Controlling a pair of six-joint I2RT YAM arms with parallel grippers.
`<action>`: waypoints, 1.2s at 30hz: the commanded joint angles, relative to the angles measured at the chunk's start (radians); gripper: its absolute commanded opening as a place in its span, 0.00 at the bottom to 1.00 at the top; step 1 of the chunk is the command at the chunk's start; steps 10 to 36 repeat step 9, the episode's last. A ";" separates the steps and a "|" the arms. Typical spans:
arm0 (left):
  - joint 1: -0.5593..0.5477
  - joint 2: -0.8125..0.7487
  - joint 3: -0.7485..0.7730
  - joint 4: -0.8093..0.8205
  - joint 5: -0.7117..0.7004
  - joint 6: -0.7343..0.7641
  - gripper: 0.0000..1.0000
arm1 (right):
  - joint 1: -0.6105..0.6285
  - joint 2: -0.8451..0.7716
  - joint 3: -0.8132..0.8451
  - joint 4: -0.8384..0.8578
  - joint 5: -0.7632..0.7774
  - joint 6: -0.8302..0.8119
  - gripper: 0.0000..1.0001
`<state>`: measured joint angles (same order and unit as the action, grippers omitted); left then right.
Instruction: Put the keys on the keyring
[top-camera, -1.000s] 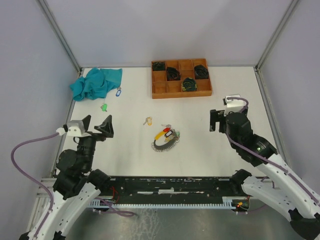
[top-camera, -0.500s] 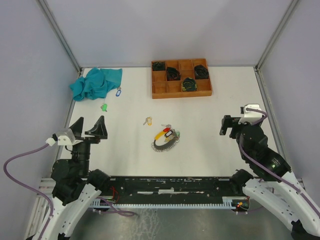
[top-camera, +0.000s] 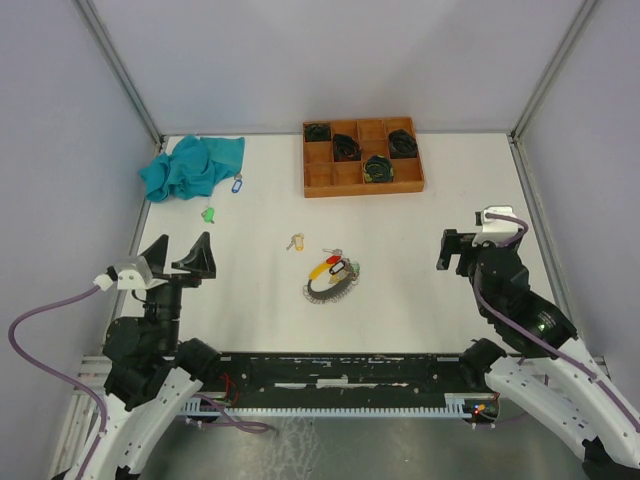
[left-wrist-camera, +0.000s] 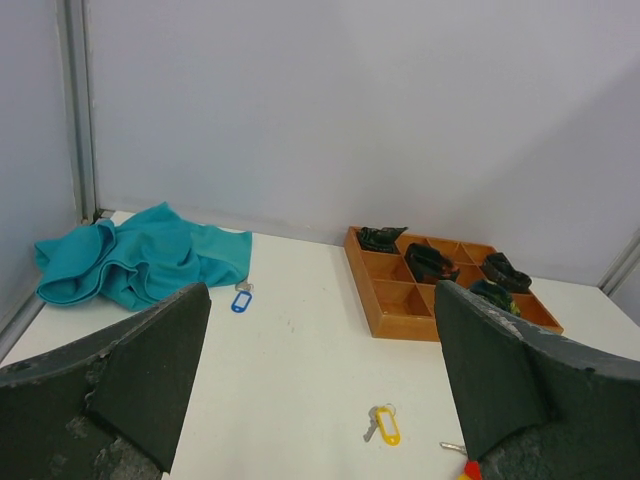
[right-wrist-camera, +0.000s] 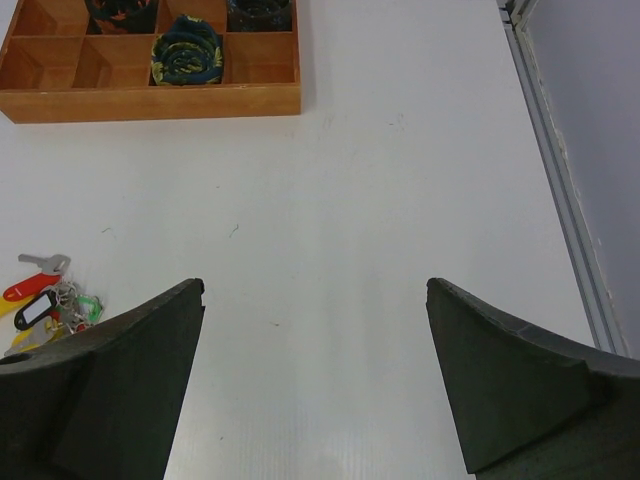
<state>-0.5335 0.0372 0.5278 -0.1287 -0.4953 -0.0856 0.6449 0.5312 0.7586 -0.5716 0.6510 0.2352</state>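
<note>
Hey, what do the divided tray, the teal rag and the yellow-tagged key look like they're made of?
Tray: likely wood, matte orange-brown, plank-like walls. Rag: soft cloth, crumpled into folds. Yellow-tagged key: silvery metal blade; tag probably smooth plastic, though too small to be sure.

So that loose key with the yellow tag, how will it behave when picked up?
The yellow-tagged key lies flat and looks tiny, so it is probably light and awkward to pinch. Key and tag seem joined by a ring, so one would likely dangle. Pushed, it should slide, not roll.
</note>
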 joint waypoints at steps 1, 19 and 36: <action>0.006 -0.007 0.003 0.022 0.023 -0.008 0.99 | -0.001 0.004 -0.002 0.015 0.012 0.003 1.00; 0.008 -0.004 0.000 0.024 0.043 -0.011 0.99 | -0.002 0.001 0.012 -0.006 0.004 0.009 1.00; 0.008 -0.004 0.000 0.024 0.043 -0.011 0.99 | -0.002 0.001 0.012 -0.006 0.004 0.009 1.00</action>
